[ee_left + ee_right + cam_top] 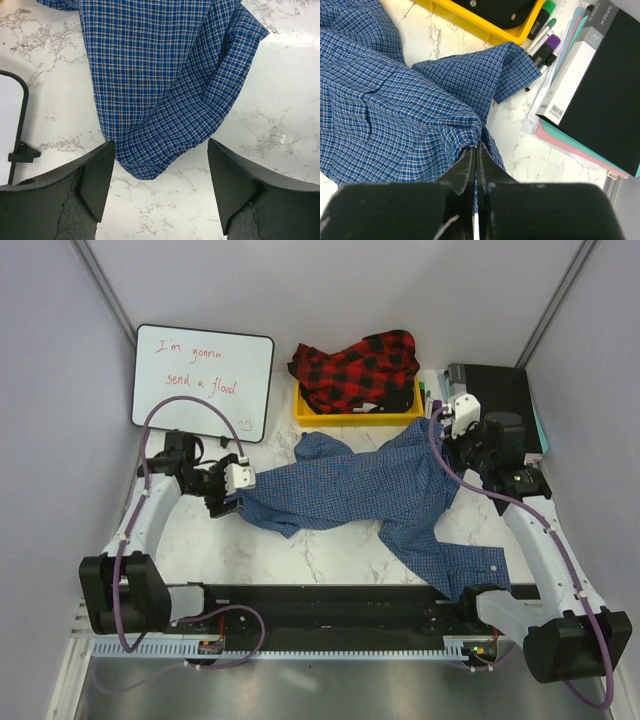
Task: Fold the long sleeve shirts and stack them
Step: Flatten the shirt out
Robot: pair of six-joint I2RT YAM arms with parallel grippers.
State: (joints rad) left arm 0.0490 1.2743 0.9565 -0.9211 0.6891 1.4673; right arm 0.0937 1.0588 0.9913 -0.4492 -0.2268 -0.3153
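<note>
The blue checked shirt (370,490) lies spread and rumpled across the marble table, one sleeve trailing toward the near right. My left gripper (232,504) is at its left edge. In the left wrist view that gripper (160,175) is open, and a corner of the blue shirt (160,90) lies loose on the table between the wide-apart fingers (97,175). My right gripper (476,147) is shut on a pinched fold of the blue shirt (395,115) at its right side (440,437). The red-and-black plaid shirt (355,370) sits bunched in a yellow bin (305,412) at the back.
A whiteboard (205,380) with red writing lies at the back left, its corner close to my left fingers (10,125). A black box on coloured folders (600,75) and several markers (545,42) lie at the back right, close to my right gripper.
</note>
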